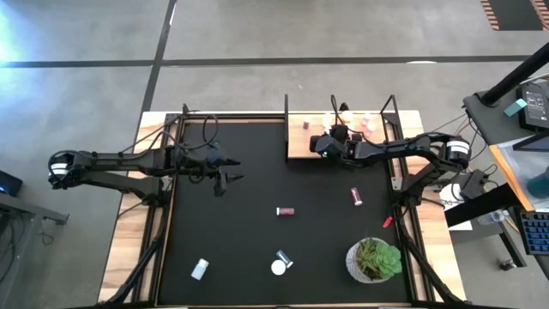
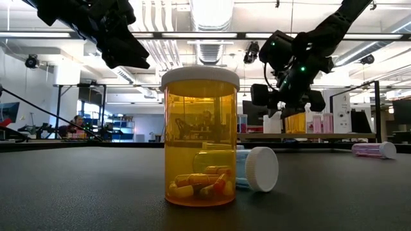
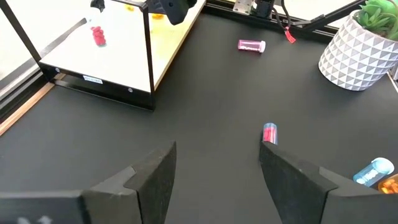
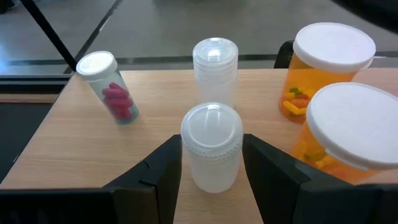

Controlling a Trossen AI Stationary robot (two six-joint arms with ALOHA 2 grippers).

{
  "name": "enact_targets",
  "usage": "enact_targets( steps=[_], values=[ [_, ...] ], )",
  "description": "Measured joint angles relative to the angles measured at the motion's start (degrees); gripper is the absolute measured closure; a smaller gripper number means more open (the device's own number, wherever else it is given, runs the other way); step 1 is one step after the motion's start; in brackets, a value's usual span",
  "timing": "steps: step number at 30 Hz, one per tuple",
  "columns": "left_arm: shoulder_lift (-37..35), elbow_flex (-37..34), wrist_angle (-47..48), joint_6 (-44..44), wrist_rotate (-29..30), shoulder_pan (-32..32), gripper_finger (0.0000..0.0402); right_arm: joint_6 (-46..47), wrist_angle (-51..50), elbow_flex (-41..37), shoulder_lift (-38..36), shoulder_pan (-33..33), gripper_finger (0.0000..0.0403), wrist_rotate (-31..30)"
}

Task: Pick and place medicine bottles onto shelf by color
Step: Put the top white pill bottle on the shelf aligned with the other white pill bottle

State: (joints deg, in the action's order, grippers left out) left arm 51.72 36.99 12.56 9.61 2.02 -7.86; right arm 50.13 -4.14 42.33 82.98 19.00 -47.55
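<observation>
A clear bottle (image 4: 211, 146) stands upright on the shelf (image 4: 74, 155), between the fingers of the right tool (image 4: 211, 171), which are slightly spread beside it; whether they touch it cannot be told. A second clear bottle (image 4: 215, 70) is seen behind it, two orange bottles (image 4: 323, 71) at 3 o'clock, a red-filled bottle (image 4: 112, 87) tilted at 10 o'clock. On the mat (image 1: 257, 232) more bottles lie scattered, at 6 o'clock from the shelf. The left tool (image 1: 225, 180) is held spread and empty above the mat at 9 o'clock.
</observation>
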Motion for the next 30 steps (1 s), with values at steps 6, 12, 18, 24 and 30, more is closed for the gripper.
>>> enact_targets(
  steps=[6,12,18,24,30],
  values=[
    [0.0,0.0,0.0,0.0,0.0,0.0,0.0187,-0.68,0.04,0.0,-0.02,0.18,0.0243,0.0],
    [0.0,0.0,0.0,0.0,0.0,0.0,0.0187,-0.67,0.08,0.0,-0.03,0.18,0.0243,0.44],
    [0.0,0.0,0.0,0.02,0.0,0.02,0.0187,-0.64,0.15,0.0,-0.04,0.18,0.0243,1.11],
    [0.0,0.0,0.0,0.0,0.0,0.02,0.0187,-0.64,0.16,0.19,-0.04,0.18,0.0247,1.07],
    [0.0,-0.02,0.0,0.0,0.0,0.02,0.0187,-0.66,0.2,0.39,-0.04,0.18,0.0268,0.85]
  ],
)
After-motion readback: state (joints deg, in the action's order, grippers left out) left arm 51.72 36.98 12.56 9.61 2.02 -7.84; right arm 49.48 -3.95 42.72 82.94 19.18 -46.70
